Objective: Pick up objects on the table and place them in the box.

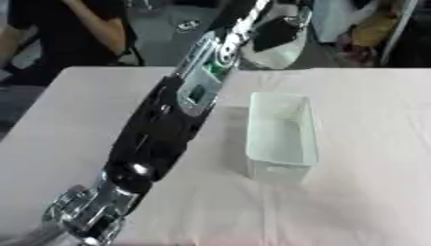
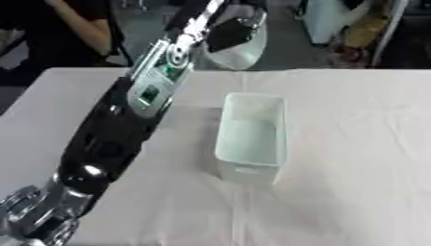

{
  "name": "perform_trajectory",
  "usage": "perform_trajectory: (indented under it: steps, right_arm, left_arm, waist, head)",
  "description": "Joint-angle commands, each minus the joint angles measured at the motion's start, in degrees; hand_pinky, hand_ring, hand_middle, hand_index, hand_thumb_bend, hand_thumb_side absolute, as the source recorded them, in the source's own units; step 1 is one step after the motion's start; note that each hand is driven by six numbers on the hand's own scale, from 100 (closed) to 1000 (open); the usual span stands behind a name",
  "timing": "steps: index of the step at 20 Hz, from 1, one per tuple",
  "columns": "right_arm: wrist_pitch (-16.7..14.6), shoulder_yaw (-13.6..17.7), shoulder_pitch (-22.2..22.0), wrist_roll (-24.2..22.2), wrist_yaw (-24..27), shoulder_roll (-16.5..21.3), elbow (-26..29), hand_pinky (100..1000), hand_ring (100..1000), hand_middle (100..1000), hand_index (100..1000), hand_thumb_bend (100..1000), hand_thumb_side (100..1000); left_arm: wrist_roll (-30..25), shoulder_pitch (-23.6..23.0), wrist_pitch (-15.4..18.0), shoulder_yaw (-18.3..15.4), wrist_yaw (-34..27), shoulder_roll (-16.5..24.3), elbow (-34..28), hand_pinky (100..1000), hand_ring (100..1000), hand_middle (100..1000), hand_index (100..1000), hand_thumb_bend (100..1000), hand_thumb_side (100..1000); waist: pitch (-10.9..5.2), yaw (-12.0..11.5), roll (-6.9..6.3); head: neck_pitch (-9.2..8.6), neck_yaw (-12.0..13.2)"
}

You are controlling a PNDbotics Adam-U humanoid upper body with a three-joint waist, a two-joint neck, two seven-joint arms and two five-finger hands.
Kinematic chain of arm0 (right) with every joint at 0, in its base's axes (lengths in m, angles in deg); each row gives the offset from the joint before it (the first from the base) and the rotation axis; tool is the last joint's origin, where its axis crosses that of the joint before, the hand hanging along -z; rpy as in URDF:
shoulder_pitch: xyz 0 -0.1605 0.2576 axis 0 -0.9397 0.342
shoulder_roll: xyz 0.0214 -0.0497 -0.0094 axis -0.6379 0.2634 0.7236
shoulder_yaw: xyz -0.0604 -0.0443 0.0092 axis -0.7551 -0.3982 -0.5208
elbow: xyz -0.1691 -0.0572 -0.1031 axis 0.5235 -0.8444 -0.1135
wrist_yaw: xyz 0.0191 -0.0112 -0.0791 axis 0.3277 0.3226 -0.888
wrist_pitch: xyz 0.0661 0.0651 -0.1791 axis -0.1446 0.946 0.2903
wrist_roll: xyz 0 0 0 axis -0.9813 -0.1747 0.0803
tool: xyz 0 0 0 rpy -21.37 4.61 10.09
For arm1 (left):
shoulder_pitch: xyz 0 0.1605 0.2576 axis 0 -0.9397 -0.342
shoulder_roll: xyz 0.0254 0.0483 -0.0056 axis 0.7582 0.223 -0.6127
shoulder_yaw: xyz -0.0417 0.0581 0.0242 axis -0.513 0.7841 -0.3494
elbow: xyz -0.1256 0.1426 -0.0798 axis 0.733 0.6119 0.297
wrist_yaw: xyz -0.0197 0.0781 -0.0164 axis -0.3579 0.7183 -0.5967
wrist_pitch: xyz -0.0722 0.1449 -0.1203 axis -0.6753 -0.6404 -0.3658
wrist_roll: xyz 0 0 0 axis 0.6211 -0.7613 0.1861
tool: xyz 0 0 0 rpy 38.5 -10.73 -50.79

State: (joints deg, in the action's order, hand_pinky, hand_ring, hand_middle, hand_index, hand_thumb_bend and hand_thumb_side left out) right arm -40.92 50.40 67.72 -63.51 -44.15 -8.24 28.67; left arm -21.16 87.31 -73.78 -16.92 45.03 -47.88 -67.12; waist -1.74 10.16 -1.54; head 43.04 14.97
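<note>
Table (image 1: pixel 370 120) is seen bare of loose objects around the box (image 1: pixel 282 137). Box looks empty. Left hand (image 2: pixel 232 36) is raised beyond the box's far end, clamped on a clear object (image 2: pixel 240 55); placement is pending.

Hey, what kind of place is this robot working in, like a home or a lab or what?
Probably a lab or workshop test area, not a home. A table under a plain white cloth holds only a white plastic box, the left robot hand holds a clear object at its far edge, and cluttered equipment stands on the grey floor behind.
</note>
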Motion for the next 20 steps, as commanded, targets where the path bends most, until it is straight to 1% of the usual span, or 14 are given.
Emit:
perform_trajectory:
  steps: [1, 5, 7, 10, 14, 20]
  right_arm:
    - [-0.79, 0.08, 1.23, 0.61, 0.42, 0.48, 0.89, 901, 922, 929, 939, 100, 612]
    - [-1.76, 0.02, 1.64, 1.81, 0.49, 0.47, 0.89, 903, 920, 927, 939, 100, 600]
    - [-1.93, -0.03, 1.76, 1.98, 0.44, 0.46, 0.89, 902, 918, 924, 937, 100, 600]
    - [-1.94, -0.01, 1.87, 2.06, 0.36, 0.49, 0.89, 902, 918, 924, 937, 100, 599]
    - [-1.87, -0.09, 1.85, 1.87, 0.3, 0.54, 0.89, 902, 917, 924, 936, 100, 602]
    - [-1.88, -0.11, 1.89, 1.76, 0.28, 0.48, 0.89, 900, 917, 924, 937, 100, 602]
  left_arm:
    - [-2.12, 2.74, 1.62, 1.93, 1.69, -1.94, 0.25, 100, 100, 100, 100, 100, 603]
    - [-4.41, 3.49, 3.53, 4.41, 3.65, -3.59, 1.31, 100, 100, 100, 100, 100, 587]
    - [-5.56, 3.32, 4.64, 5.78, 5.1, -3.55, 1.62, 100, 100, 100, 100, 100, 573]
    - [-7.35, 2.69, 6.73, 7.64, 9.07, -2.48, 2.26, 100, 100, 100, 100, 100, 561]
    - [-8.45, 2.14, 8.55, 8.69, 12.72, -1.45, 4.44, 100, 100, 100, 100, 100, 539]
    - [-7.65, 1.41, 10.18, 8.86, 16.72, -1.47, 8.41, 100, 100, 100, 100, 100, 523]
  waist:
    - [-0.51, 0.27, 0.16]
    - [-0.5, 0.63, 0.08]
    - [-0.52, 0.7, 0.0]
    - [-0.54, 0.72, -0.12]
    - [-0.46, 0.7, -0.14]
    - [-0.34, 0.67, -0.11]
  head:
    - [-0.89, 1.37]
    - [-0.81, 2.1]
    - [-0.75, 2.12]
    - [-0.61, 1.9]
    - [-0.51, 1.73]
    - [-0.48, 1.96]
